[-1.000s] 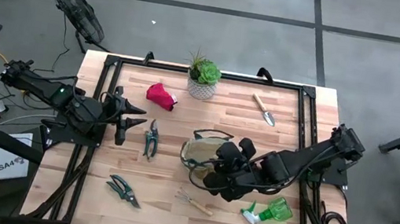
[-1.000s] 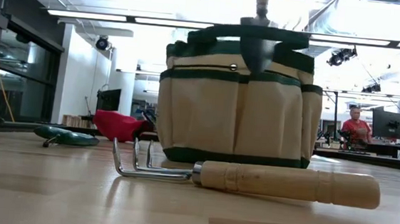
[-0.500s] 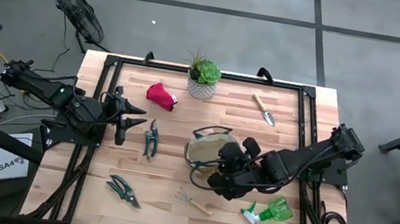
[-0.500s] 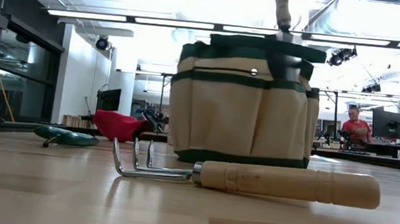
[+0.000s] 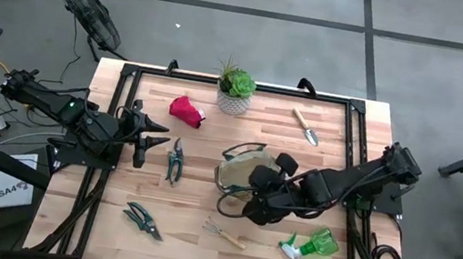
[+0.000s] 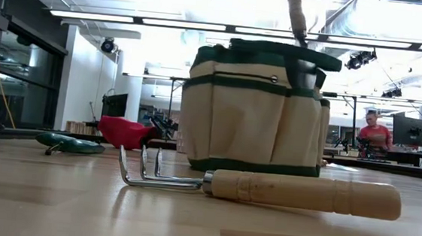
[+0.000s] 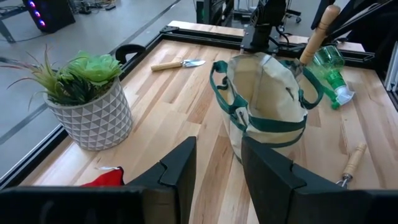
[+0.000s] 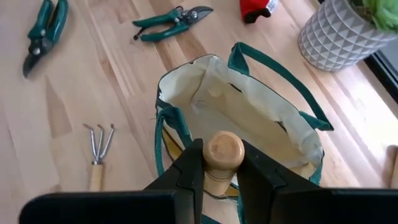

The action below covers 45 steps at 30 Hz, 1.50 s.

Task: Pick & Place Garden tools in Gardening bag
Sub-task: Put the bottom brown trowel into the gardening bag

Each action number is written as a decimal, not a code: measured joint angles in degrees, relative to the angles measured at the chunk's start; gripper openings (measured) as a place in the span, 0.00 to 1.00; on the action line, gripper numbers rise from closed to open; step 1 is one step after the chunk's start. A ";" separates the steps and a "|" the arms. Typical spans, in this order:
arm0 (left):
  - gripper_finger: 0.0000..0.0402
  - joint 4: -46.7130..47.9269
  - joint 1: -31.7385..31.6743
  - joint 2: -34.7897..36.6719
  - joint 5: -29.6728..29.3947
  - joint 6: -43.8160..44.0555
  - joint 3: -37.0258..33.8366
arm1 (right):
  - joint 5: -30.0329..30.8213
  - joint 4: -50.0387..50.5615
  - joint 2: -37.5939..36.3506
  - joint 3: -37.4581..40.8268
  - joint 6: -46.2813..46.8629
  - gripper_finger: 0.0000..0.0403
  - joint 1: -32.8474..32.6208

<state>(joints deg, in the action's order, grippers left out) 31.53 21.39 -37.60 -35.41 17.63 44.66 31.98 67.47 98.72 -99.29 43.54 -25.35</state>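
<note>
Between the right gripper's (image 8: 214, 180) closed jaws sits a trowel handle (image 8: 224, 154), the gardening bag (image 8: 242, 124) just beyond; left gripper (image 7: 217, 168) jaws parted, empty.

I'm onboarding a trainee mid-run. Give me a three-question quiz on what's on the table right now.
1. True or false: the right gripper holds a wooden-handled trowel over the gardening bag.
2. Which lies nearest the white plant pot? A) red glove B) spray bottle C) hand rake
3. Fill in: the left gripper waits near the table's left edge, holding ____.

Key: 1 true; 2 A; 3 nothing.
</note>
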 joint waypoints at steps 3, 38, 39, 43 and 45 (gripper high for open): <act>0.31 0.00 0.00 0.00 0.16 -0.11 0.00 | -0.96 -0.03 0.00 0.00 -3.92 0.15 0.64; 0.31 -0.04 0.02 -0.02 3.55 -1.07 0.02 | -9.52 -2.90 0.00 0.00 -26.59 0.21 6.02; 0.31 -0.04 0.02 -0.02 3.55 -1.07 0.02 | -9.52 -2.87 0.00 0.00 -27.20 0.23 6.02; 0.31 -0.04 0.02 -0.02 3.55 -1.05 0.02 | -9.59 -2.17 0.00 0.00 -28.60 0.24 6.02; 0.31 -0.04 0.02 -0.02 3.55 -1.05 0.02 | -9.61 -1.91 0.00 0.00 -28.56 0.23 6.02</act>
<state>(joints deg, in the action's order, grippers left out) 31.48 21.41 -37.63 -31.86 16.57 44.69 22.37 65.56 98.72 -99.29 14.98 -19.33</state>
